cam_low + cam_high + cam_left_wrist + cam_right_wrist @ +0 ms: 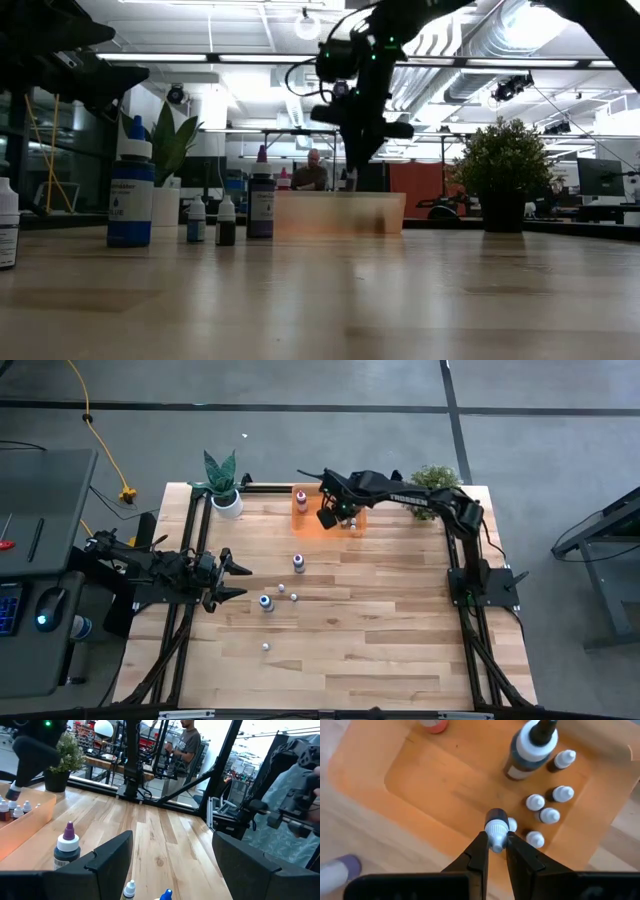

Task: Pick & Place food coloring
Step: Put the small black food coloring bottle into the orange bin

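The wooden table [380, 620] lies mostly bare in front of the right gripper [496, 844], with broad open planks on the side toward the right arm. Beyond the table's far edge the low view shows a workshop with ceiling ducts, and a person [314, 168] stands well behind the gripper.

Directly under the right gripper sits the orange tray [430, 785], close to the table's far edge; its floor is largely free on the side away from the bottles. A leafy plant [436, 480] stands just beside the right arm and a spiky potted plant [222, 482] stands well off, past the tray.

The left gripper [170, 860] hovers with fingers spread wide near the table's left edge, well apart from the right one.

The right gripper is pinched on a small dropper bottle [496, 825], held by its pale cap above the tray. Just beyond its tips stand a larger dark bottle [530, 747] and several tiny white-capped droppers [549, 815]. More food coloring bottles [298, 562] stand scattered on the planks between the two grippers.
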Controlling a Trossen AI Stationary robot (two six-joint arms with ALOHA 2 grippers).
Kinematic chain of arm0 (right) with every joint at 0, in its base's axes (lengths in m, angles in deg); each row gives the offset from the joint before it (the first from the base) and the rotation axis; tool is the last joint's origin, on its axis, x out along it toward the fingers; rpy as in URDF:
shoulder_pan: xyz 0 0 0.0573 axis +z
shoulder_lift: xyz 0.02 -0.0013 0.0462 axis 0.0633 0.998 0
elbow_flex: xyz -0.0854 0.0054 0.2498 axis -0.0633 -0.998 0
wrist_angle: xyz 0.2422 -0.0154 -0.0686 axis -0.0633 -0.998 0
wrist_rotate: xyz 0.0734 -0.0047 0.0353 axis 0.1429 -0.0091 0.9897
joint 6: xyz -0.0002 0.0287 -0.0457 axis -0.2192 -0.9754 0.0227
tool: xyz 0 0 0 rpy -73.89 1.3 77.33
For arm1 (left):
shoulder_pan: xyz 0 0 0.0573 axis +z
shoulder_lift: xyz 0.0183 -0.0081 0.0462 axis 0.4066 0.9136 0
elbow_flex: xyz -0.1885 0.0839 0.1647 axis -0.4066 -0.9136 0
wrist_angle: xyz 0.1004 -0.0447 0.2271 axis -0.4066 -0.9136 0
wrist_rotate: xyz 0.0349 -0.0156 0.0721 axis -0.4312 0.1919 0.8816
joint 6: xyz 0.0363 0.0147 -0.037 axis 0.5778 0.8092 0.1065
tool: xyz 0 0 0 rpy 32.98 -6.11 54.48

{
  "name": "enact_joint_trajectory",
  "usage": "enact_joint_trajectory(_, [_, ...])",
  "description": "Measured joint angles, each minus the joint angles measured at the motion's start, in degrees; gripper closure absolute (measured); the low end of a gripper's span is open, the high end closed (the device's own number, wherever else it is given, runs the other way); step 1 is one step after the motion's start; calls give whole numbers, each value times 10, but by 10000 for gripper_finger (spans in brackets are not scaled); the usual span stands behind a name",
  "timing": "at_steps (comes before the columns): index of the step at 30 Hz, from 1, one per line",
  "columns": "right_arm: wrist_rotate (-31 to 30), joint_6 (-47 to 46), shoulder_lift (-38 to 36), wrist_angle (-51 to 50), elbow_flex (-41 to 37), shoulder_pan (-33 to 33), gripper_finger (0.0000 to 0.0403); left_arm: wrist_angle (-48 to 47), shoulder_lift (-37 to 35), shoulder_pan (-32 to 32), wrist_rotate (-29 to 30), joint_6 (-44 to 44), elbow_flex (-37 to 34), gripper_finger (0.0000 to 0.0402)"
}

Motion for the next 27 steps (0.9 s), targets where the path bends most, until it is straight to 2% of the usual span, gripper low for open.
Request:
enact_joint_trajectory(11, [24, 26, 39, 34, 0, -19, 355, 0, 0, 0, 0, 0, 0, 130])
enact_joint_trajectory(27, [16, 65, 67, 38, -5, -41, 354, 0, 0, 0, 0, 0, 0, 130])
